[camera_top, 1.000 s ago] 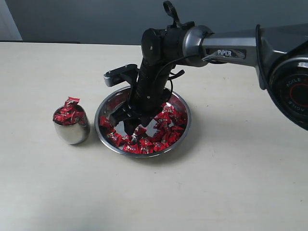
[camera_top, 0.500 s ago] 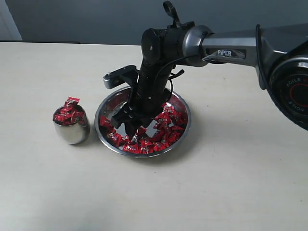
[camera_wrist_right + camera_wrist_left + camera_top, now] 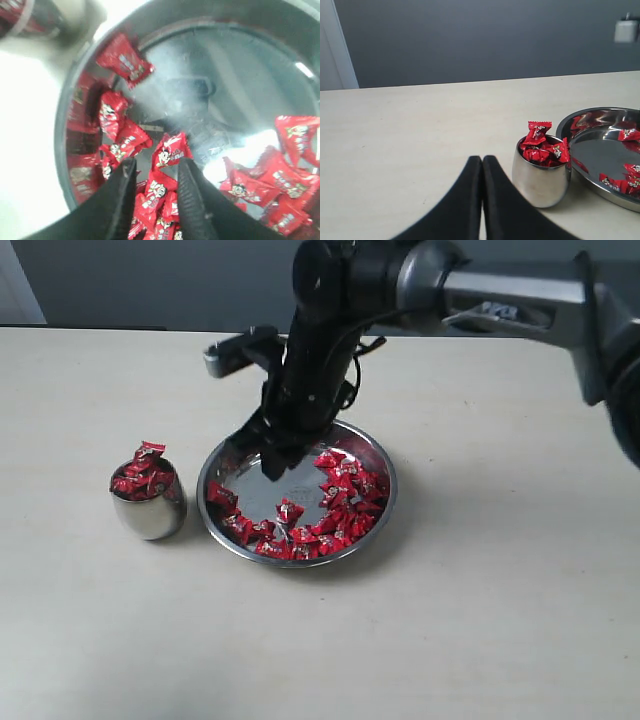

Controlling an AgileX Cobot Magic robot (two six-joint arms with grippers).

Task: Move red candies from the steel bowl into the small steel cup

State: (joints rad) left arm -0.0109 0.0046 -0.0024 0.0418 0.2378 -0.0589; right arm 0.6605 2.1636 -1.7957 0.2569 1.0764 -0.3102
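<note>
Small steel cup [image 3: 148,512] at frame left is heaped full. Many red candies [image 3: 335,505] remain in steel bowl [image 3: 262,485]. Right tool [image 3: 275,468] above bowl, jaws apart, empty. Left tool [image 3: 481,160] clenched.

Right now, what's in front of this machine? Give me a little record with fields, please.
Table: pale, plain
Steel bowl: middle of the table, part of its bottom bare
Red candies: heaped along the bowl's near and right side
Small steel cup: just left of the bowl, candies piled above its rim
Right pincer: hangs over the bowl, fingers apart, no candy seen held
Left pincer: near the cup, fingers together, empty
</note>
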